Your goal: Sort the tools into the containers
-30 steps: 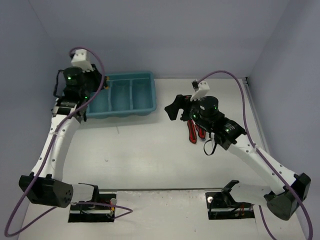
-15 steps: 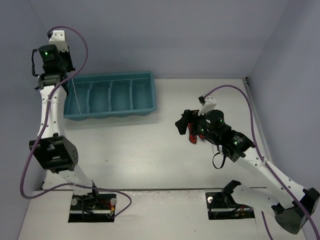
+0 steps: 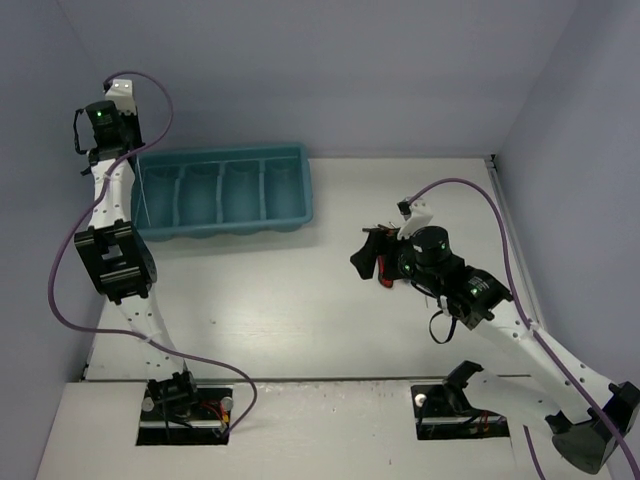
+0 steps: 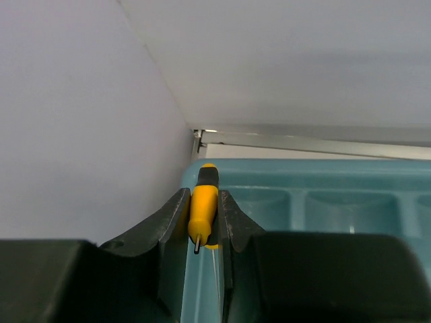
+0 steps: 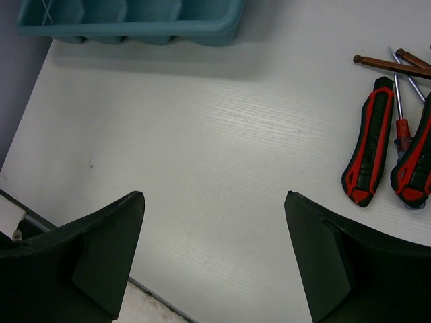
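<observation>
My left gripper (image 4: 202,202) is shut on a yellow-handled screwdriver (image 4: 203,202), whose thin shaft (image 3: 143,195) hangs down over the far-left compartment of the teal tray (image 3: 290,195). In the top view the left gripper (image 3: 128,150) is raised above the tray's left end. My right gripper (image 3: 368,255) is open and empty above bare table; its fingers (image 5: 114,229) stand wide apart. Red-and-black utility knives (image 5: 369,151) lie to its right with a red screwdriver (image 5: 402,128) and thin brown rods. The knives (image 3: 385,277) show partly under the right wrist.
The tray (image 5: 135,23) sits at the back left, close to the left wall (image 4: 81,121). Its other compartments (image 4: 350,202) look empty. The right wall and back wall enclose the table (image 3: 300,300).
My left arm has moved down and back to the left from the tray's left end, carrying the screwdriver. My right gripper has drawn a little nearer and to the right, staying open.
</observation>
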You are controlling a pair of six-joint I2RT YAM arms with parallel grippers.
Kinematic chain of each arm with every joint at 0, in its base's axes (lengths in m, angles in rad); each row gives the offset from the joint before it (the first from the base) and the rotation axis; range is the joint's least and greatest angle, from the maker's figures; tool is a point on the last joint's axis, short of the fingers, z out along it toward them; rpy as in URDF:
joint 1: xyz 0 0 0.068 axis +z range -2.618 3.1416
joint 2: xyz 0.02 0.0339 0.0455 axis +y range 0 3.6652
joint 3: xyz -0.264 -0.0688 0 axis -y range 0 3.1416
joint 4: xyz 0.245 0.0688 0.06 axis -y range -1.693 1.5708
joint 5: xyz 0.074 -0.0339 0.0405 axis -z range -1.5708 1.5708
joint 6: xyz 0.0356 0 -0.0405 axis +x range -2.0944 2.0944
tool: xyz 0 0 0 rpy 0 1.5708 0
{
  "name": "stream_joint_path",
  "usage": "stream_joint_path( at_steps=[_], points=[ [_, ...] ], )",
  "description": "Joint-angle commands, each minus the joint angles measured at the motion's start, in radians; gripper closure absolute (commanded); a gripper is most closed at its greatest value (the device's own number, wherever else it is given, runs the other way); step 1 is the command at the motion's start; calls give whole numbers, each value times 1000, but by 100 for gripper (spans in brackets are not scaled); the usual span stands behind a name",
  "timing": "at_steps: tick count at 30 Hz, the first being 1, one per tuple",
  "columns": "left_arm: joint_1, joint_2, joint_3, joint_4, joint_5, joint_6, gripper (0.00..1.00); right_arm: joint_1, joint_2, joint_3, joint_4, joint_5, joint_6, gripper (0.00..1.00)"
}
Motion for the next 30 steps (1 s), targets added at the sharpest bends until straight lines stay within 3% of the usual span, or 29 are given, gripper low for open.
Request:
stream_joint_path(
  at_steps=[1, 14, 22, 30],
  points=[
    [7, -18, 75, 187, 35, -4, 100, 0, 13, 5, 18, -9, 21, 18],
    [8, 65, -37, 157, 22, 5, 88, -2, 17, -4, 6, 88, 29, 18],
    [7, 83, -54, 158, 25, -43, 41, -7, 11, -7, -11, 154, 14, 18],
    [10, -77, -118, 107, 3, -125, 22, -55, 21, 24, -29, 293, -72, 19]
  ],
)
